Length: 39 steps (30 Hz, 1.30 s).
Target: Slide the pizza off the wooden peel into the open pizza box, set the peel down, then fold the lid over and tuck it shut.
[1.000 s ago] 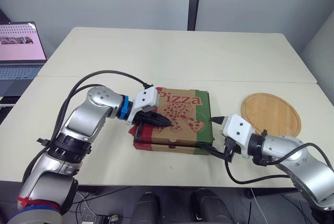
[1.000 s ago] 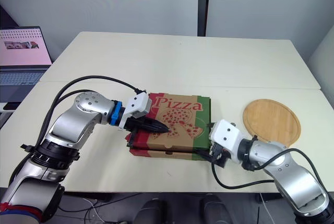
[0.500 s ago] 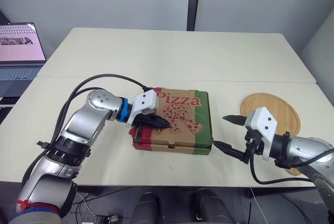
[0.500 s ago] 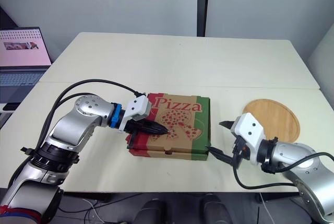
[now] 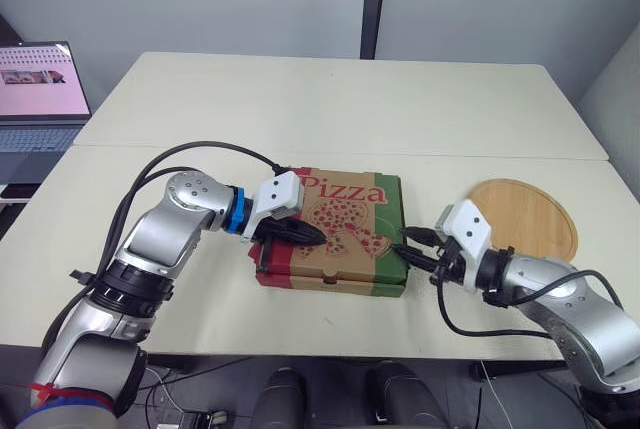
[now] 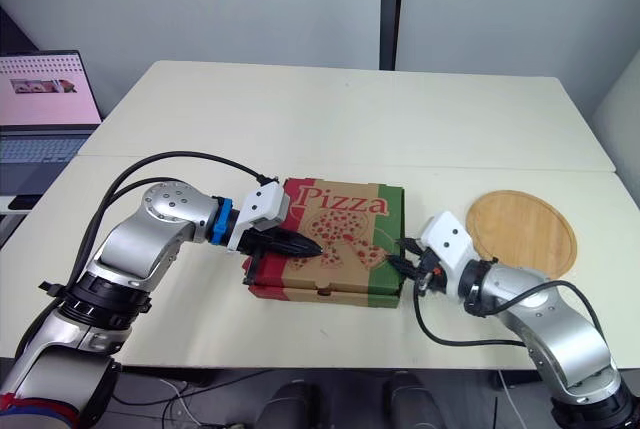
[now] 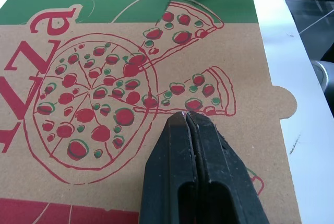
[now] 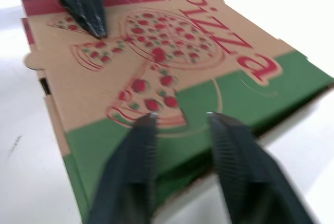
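Left tool (image 5: 318,235) is clenched, its two black fingers pressed tight together, and it lies across the printed lid (image 7: 130,67) of the pizza box (image 5: 345,219), the tip over the drawing of the pizza slices. It looks to be resting on the cardboard, though I cannot be sure of contact. The right tool (image 8: 180,117) is closing, its fingers still a little apart, and it reaches in from the right side of the box, with the tips at the green band (image 8: 235,91) along that edge, one finger a little over the lid.

The box is closed, its lid lying flat, and a small rounded tab (image 7: 284,101) juts out at the front edge. It sits on the desk (image 5: 330,119) near the front edge, about midway along. The round wooden peel (image 5: 530,217) lies flat on the desk near the right edge, apart from the box and just behind the right arm. An open laptop (image 5: 35,99) stands on a separate surface off the desk's left side.
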Each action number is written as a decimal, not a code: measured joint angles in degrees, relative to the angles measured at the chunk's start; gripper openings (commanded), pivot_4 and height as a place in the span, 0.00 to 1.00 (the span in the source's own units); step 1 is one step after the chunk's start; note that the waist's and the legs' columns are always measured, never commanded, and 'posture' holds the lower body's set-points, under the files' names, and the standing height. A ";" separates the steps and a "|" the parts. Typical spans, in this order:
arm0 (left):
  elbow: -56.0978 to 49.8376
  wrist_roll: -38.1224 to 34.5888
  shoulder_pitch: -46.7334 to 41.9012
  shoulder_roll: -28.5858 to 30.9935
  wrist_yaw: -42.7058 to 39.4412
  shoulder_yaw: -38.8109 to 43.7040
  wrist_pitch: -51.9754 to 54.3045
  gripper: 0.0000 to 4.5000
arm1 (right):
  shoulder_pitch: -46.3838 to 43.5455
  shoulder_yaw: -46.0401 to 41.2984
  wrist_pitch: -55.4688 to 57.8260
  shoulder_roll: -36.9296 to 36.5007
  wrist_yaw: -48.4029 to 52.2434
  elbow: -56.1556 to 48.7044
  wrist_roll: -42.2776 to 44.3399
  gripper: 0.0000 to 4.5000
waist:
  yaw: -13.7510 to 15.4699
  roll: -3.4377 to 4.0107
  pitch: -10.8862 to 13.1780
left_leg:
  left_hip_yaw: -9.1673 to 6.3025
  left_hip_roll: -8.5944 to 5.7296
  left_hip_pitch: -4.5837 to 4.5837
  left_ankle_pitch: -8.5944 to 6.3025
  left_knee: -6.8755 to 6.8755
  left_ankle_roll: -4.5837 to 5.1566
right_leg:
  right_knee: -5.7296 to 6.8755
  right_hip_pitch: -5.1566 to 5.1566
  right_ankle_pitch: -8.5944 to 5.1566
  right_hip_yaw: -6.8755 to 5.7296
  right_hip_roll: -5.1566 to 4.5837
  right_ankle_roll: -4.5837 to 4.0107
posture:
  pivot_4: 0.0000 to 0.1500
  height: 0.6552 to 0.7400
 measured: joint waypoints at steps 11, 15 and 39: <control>-0.11 -0.06 0.05 0.72 0.21 0.10 0.22 0.00 | 3.74 1.84 -7.97 -3.25 5.41 6.66 -5.05 0.01 | -0.17 0.01 -0.01 | 0.00 0.03 0.05 0.00 -0.01 0.00 | 0.05 0.00 -0.01 0.02 0.04 -0.02 | 1.00 0.91; -0.11 -0.20 0.04 0.72 0.51 0.57 0.70 0.00 | 2.21 4.71 -8.02 -1.60 6.93 6.39 -4.63 0.01 | -0.19 0.01 0.00 | -0.01 0.05 0.06 0.00 -0.01 0.00 | 0.05 0.00 -0.01 0.01 0.06 -0.02 | 1.00 0.91; -0.18 -0.32 0.04 0.82 1.52 1.10 1.55 0.00 | 3.89 3.56 -2.99 -3.96 10.44 -1.09 2.13 0.01 | -0.11 0.01 -0.01 | -0.02 0.05 0.05 0.00 -0.01 0.00 | 0.04 0.00 -0.01 0.00 0.06 -0.02 | 1.00 0.91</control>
